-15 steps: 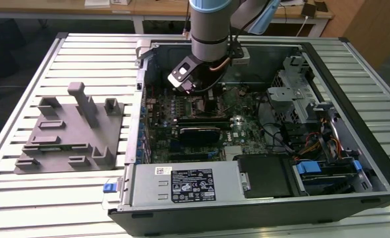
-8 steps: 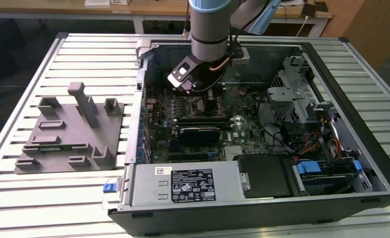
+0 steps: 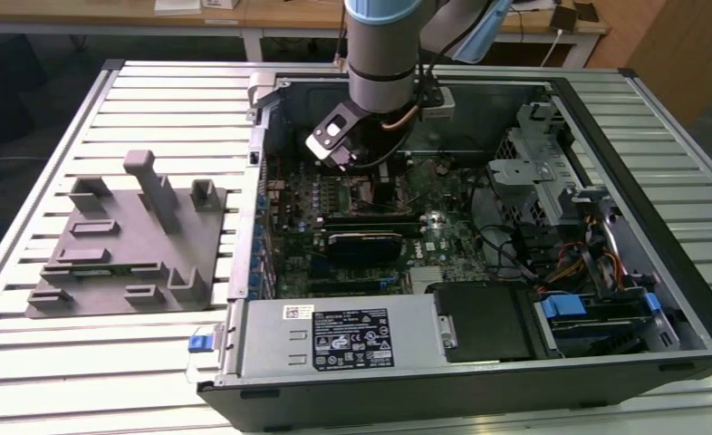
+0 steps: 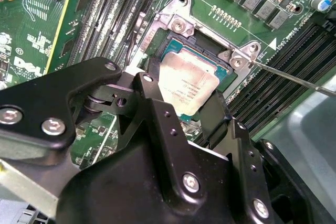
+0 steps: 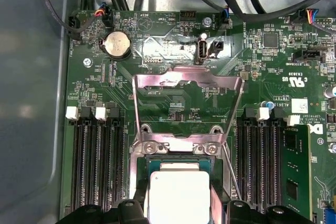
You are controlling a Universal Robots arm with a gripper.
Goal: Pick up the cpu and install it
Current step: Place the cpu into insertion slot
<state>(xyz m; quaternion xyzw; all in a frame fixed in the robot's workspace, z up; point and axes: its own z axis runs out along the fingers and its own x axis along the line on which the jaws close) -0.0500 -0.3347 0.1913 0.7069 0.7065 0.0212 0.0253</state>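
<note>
The cpu [image 4: 188, 82], a small square chip with a silvery-white top, sits between my two black fingers at the motherboard's open socket [image 4: 176, 51], level with it or just above. My gripper [image 4: 184, 97] is shut on the cpu, one finger against each opposite edge. In the first wrist view the cpu [image 5: 178, 195] lies at the socket's near end, below the raised metal load plate [image 5: 189, 85]. In the exterior view my gripper [image 3: 369, 172] reaches down into the open computer case [image 3: 646, 181], over the upper part of the motherboard [image 3: 441, 240].
Memory slots [image 5: 97, 166] flank the socket on both sides, and a thin lever rod [image 5: 231, 174] stands beside it. A grey moulded tray [image 3: 127, 236] with upright posts lies on the slatted table at the exterior view's left. The power supply [image 3: 331, 337] and drive bays [image 3: 598, 317] fill the case's near end.
</note>
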